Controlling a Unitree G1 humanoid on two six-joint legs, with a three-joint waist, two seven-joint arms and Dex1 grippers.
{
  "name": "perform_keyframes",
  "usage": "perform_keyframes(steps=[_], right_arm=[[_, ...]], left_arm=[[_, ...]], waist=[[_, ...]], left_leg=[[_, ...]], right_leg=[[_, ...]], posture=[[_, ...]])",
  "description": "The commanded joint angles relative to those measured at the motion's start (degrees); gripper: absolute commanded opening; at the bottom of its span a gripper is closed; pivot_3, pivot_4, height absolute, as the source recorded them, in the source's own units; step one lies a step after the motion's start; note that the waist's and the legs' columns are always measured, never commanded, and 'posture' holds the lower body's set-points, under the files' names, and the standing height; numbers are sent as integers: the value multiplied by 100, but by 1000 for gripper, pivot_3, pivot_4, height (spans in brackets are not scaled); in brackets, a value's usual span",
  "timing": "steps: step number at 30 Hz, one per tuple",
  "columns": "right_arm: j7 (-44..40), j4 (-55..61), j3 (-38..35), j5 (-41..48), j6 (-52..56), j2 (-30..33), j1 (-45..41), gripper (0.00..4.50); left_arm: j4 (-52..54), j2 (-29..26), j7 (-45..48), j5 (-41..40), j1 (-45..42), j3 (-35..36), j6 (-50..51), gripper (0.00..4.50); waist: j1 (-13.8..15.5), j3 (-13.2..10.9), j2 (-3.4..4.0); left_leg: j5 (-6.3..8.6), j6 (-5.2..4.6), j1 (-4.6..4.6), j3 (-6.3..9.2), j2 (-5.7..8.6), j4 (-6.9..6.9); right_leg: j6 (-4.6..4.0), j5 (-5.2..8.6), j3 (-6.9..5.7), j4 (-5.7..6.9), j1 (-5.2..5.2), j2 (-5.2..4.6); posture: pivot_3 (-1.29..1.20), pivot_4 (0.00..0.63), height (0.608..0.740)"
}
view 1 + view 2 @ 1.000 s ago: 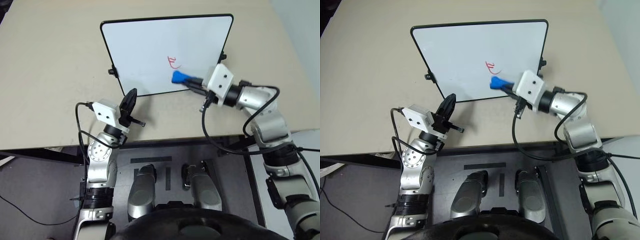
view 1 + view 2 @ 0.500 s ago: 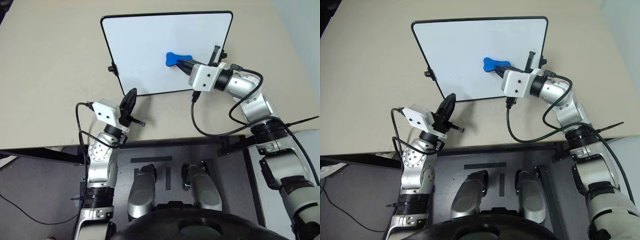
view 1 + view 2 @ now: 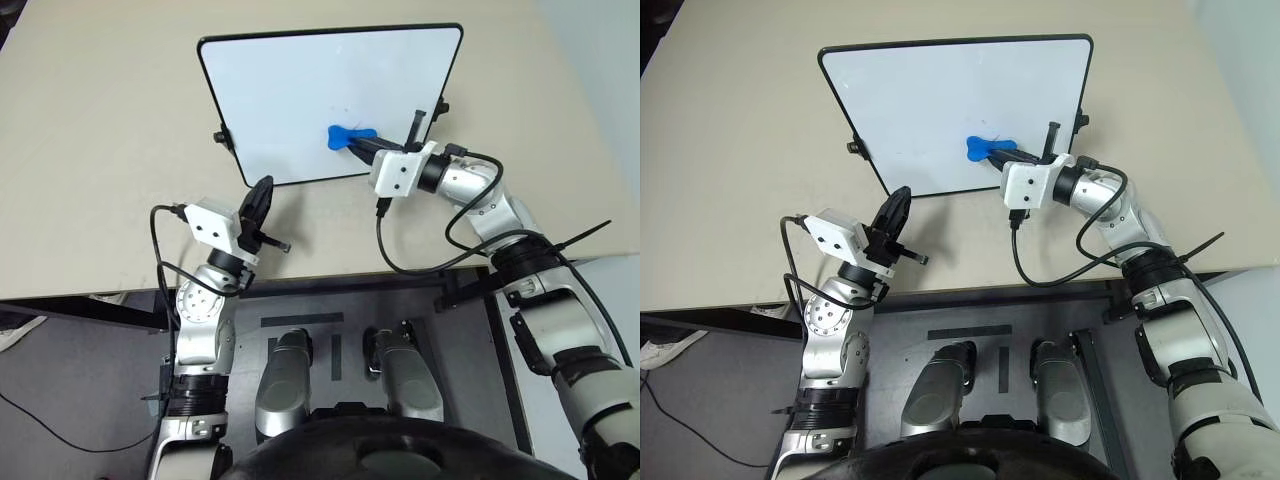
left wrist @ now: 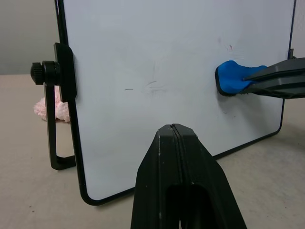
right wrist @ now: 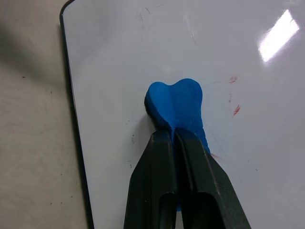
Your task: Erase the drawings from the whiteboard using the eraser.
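Pressing the eraser point(image 3: 342, 136) flat against the whiteboard point(image 3: 290, 90), the right claw point(image 3: 362, 143) grips it by one end, fingers clamped tight on the blue piece, low on the board's right half. That's the left eye view, where the board stands tilted on the beige worktop point(image 3: 100, 150), a small black knob point(image 3: 220, 137) on its left edge. The left claw point(image 3: 262, 196) hovers just off the board's lower left corner, apart from it, its two fingers pressed together on nothing.

In the left wrist view, the left claw's shut fingers point(image 4: 178, 162) rise in front of the board's face, and the eraser's rounded blue end sits on the board's surface at the far side, the right claw's dark fingers point(image 4: 279, 81) running off from it. A black clamp bracket point(image 4: 59, 95) holds the board's edge (something pink and fuzzy point(image 4: 47, 106) lies behind it).

In the right wrist view, the eraser's lobed tip pokes out past the closed fingers, touching the board. Of the drawings point(image 5: 233, 95), a few faint red flecks sit just beside it.
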State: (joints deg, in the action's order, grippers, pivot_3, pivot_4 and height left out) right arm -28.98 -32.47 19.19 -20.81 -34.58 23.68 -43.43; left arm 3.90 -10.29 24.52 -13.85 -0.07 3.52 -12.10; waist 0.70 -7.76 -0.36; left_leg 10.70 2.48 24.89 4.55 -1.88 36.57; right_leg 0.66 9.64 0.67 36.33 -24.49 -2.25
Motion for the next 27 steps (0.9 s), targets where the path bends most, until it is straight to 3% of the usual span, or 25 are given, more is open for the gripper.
perform_keyframes(steps=[1,9,27], right_arm=[[552,21,-293,-63,-157,44,-300,16],[1047,167,-456,-54,-394,140,-265,16],[900,-494,-49,-435,-281,246,201,16]], left_arm=[[97,-2,-1,-14,-73,3,-105,0],[84,0,17,-16,-93,1,-115,0],[82,-6,31,-12,-121,-8,-105,0]], waist=[[-1,-1,1],[-2,-5,7],[-2,-4,7]], left_leg=[[0,0,0,0,0,0],[8,12,3,0,-1,-2],[8,14,2,-1,-2,-5]], right_leg=[[0,0,0,0,-1,0],[-2,-8,0,-1,-6,-2],[4,-12,1,-19,4,-5]], posture=[[0,150,740],[0,150,740],[0,150,740]])
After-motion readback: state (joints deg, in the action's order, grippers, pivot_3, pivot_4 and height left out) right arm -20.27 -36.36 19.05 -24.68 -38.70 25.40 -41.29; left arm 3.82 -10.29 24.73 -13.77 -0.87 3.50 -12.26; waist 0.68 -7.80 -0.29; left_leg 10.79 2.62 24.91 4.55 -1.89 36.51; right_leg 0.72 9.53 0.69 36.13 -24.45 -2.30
